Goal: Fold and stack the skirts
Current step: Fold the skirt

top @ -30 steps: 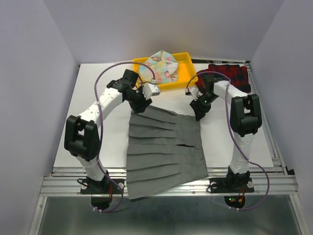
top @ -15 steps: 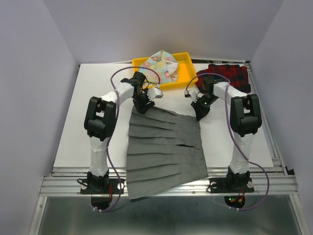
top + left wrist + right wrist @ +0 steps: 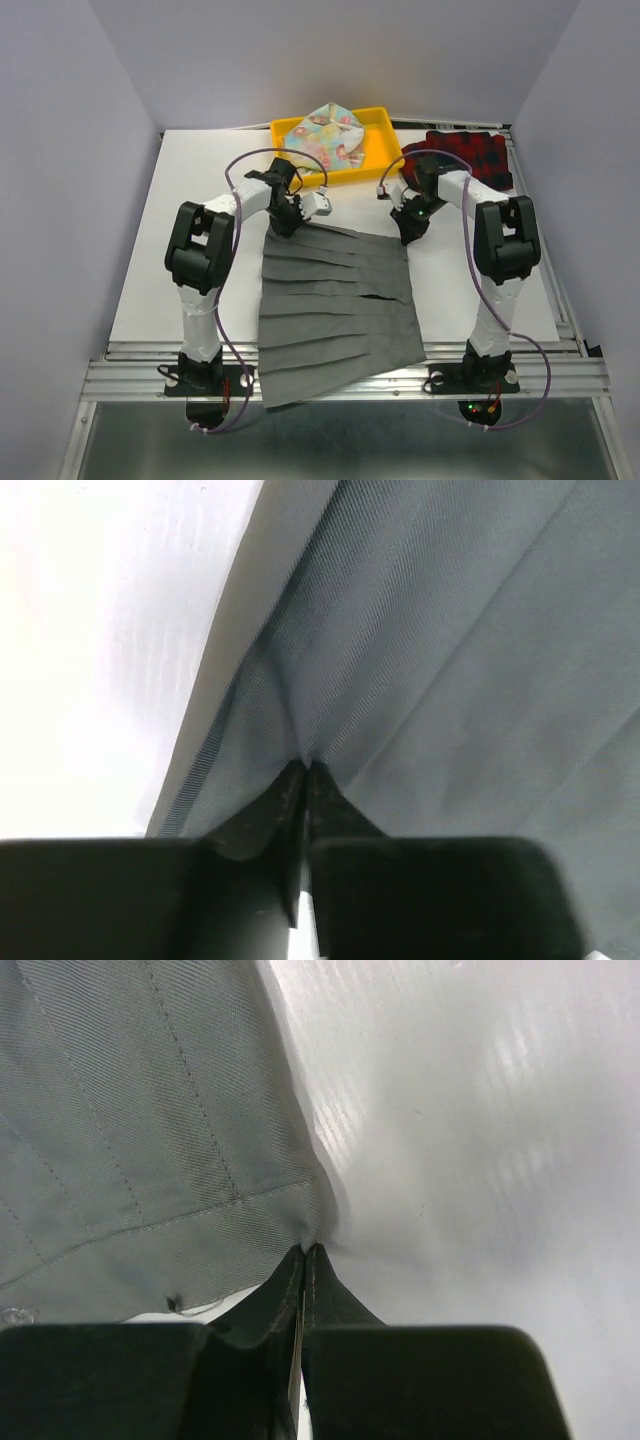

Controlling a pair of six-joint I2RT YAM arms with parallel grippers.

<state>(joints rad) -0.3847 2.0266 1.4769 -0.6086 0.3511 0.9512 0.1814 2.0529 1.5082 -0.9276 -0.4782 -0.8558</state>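
Note:
The grey pleated skirt (image 3: 338,300) lies spread flat in the middle of the table, its near hem hanging over the front edge. My left gripper (image 3: 284,226) is shut on its far left corner; in the left wrist view the cloth (image 3: 420,650) puckers into my left gripper (image 3: 304,767). My right gripper (image 3: 408,234) is shut on the far right corner, where the grey fabric (image 3: 150,1130) bunches at my right gripper (image 3: 308,1251). The floral skirt (image 3: 325,137) sits crumpled in the yellow tray (image 3: 378,133). The plaid skirt (image 3: 470,154) lies at the far right.
White table surface (image 3: 180,250) lies bare to the left of the grey skirt and also to its right (image 3: 500,290). Purple cables loop over both arms. Grey walls close in on both sides and at the back.
Both grippers have closed on the grey skirt's far corners. The left arm swung in from the left and its elbow folded nearer the skirt. The right arm barely moved.

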